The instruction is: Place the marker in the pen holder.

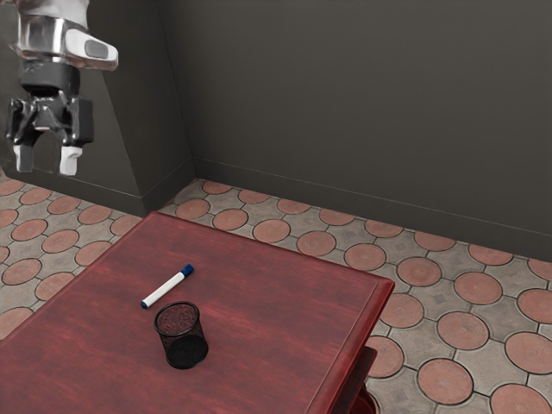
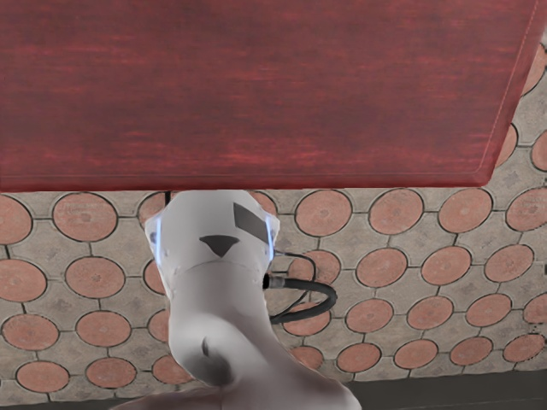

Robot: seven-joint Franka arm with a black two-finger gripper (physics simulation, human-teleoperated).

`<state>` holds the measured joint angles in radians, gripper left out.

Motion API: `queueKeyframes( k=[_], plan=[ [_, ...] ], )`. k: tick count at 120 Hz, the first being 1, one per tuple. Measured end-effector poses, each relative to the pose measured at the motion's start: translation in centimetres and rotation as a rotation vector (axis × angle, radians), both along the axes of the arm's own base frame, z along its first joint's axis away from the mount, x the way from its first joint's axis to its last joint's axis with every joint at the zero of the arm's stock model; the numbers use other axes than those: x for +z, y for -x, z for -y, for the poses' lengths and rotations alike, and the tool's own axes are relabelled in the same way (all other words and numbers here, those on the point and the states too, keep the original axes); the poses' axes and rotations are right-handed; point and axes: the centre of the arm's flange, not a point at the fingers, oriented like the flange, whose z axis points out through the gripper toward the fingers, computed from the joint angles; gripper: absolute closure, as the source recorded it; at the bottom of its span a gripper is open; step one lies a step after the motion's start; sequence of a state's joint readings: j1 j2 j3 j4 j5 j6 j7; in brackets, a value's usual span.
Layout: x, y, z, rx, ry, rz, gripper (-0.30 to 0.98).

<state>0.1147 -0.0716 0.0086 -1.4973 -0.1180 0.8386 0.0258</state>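
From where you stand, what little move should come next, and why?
I'd probably swing my open gripper over toward the marker, staying high: it lies on the table beside the upright pen holder, and my fingers hold nothing.

I see white marker with blue ends, lying flat on its side. It's near pen holder, not touching, on holder's far side in my exterior view. Holder: round black mesh cup, standing up, top open.
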Motion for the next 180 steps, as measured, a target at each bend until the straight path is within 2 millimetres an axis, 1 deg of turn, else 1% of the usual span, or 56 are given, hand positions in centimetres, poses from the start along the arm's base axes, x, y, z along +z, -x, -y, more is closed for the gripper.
queueKeyframes(
  k=[5, 10, 21, 26, 29, 33, 38, 43, 48, 57, 64, 71, 77, 80, 83, 90, 94, 105, 110, 118, 129, 140, 150, 161, 168, 180],
  plan=[
    [-0.5, -1.2, -1.1, 0.03, -0.007, 0.08, 0.0],
    [-0.5, -2.2, -1.7, 0.041, -0.022, 0.154, 0.0],
    [-0.7, -4.5, -1.4, 0.023, -0.077, 0.266, 0.0],
    [-1.9, -6.1, -1.1, 0.006, -0.101, 0.292, 0.0],
    [-3.3, -7.4, -0.9, -0.004, -0.11, 0.291, 0.0],
    [-5.7, -9.2, -0.7, -0.018, -0.118, 0.276, 0.0],
    [-9.6, -11.5, -0.6, -0.029, -0.12, 0.244, 0.0],
    [-13.7, -13.3, -1.1, -0.027, -0.121, 0.217, 0.0],
    [-17.2, -14.7, -1.7, -0.023, -0.12, 0.201, 0.0],
    [-22.3, -16.6, -2.0, -0.023, -0.118, 0.194, 0.0],
    [-25.9, -17.2, -2.1, -0.025, -0.116, 0.19, 0.0],
    [-29.3, -16.7, -2.1, -0.026, -0.116, 0.19, 0.0],
    [-31.1, -16.4, -2.0, -0.028, -0.117, 0.205, 0.0],
    [-32.0, -15.9, -1.8, -0.032, -0.118, 0.213, 0.0],
    [-32.6, -15.2, -1.8, -0.034, -0.121, 0.223, 0.0],
    [-34.0, -12.5, -1.9, -0.032, -0.129, 0.253, 0.0],
    [-34.6, -11.4, -2.1, -0.032, -0.133, 0.276, 0.0],
    [-36.3, -9.9, -2.5, -0.042, -0.138, 0.349, 0.01],
    [-36.9, -9.5, -2.9, -0.052, -0.142, 0.374, 0.03],
    [-37.4, -9.3, -3.6, -0.065, -0.146, 0.412, 0.14],
    [-37.8, -9.4, -3.8, -0.095, -0.146, 0.452, 0.29],
    [-38.6, -9.1, -4.2, -0.119, -0.14, 0.466, 0.4],
    [-39.0, -9.1, -4.7, -0.139, -0.134, 0.476, 0.46],
    [-39.5, -9.0, -5.9, -0.15, -0.129, 0.482, 0.5],
    [-40.1, -9.1, -6.1, -0.164, -0.122, 0.48, 0.52],
    [-40.3, -9.2, -6.2, -0.189, -0.112, 0.485, 0.54]
  ],
)
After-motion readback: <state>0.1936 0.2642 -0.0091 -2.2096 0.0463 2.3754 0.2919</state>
